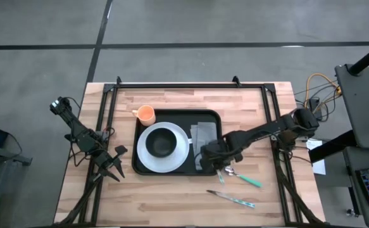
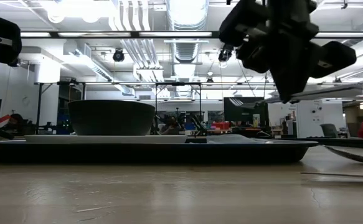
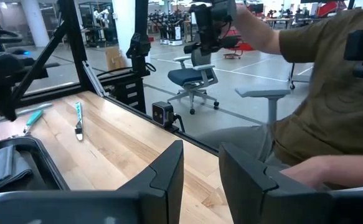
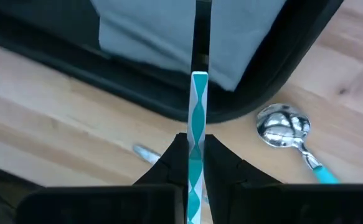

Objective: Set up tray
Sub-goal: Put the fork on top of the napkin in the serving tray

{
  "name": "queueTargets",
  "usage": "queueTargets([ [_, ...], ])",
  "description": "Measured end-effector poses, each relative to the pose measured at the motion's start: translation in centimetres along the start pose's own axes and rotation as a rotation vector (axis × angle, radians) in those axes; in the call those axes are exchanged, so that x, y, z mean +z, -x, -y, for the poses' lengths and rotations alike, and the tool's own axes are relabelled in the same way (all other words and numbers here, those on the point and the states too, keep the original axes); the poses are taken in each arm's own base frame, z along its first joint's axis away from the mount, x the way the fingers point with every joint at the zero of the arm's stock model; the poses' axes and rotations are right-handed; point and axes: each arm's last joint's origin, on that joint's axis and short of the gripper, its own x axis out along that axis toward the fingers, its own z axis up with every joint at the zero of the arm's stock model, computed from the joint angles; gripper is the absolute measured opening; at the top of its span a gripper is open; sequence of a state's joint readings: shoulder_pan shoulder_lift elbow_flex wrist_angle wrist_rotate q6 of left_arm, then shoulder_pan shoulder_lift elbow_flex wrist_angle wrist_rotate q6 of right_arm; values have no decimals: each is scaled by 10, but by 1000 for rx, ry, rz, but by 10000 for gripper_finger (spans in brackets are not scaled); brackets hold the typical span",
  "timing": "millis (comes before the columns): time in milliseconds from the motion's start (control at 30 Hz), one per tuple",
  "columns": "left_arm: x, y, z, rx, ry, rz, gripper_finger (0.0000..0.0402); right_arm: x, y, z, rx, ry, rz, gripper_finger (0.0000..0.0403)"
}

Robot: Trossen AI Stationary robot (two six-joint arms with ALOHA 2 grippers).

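Tray sits mid-table, holding plate, bowl and napkin. Right gripper clamps a teal-handled utensil over the tray's corner, its head showing. Left gripper idles parted at the table's left

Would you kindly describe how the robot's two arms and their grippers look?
Both arms are dark, slim and jointed, with black cabling along them. The left gripper has two broad, matte dark-grey fingers with angular, wedge-shaped tips. The right gripper has the same dark, tapered fingers. No markings show on either.
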State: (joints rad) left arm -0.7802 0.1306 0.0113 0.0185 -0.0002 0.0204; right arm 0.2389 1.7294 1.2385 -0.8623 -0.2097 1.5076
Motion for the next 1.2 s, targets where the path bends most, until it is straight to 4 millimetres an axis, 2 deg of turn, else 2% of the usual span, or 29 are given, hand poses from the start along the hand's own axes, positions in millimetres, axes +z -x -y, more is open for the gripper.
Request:
queueTargets([
  [467, 0, 0, 0, 0, 0, 0, 84, 38, 5, 2, 25, -273, 32, 15],
  [767, 0, 0, 0, 0, 0, 0, 84, 66, -12, -1, 38, -251, 63, 15],
  [1000, -1, 0, 0, 0, 0, -8, 84, 91, -14, -3, 38, -233, 82, 15],
  [1200, -1, -1, 0, 0, 0, -18, 84, 100, -16, 1, 20, -254, 85, 15],
])
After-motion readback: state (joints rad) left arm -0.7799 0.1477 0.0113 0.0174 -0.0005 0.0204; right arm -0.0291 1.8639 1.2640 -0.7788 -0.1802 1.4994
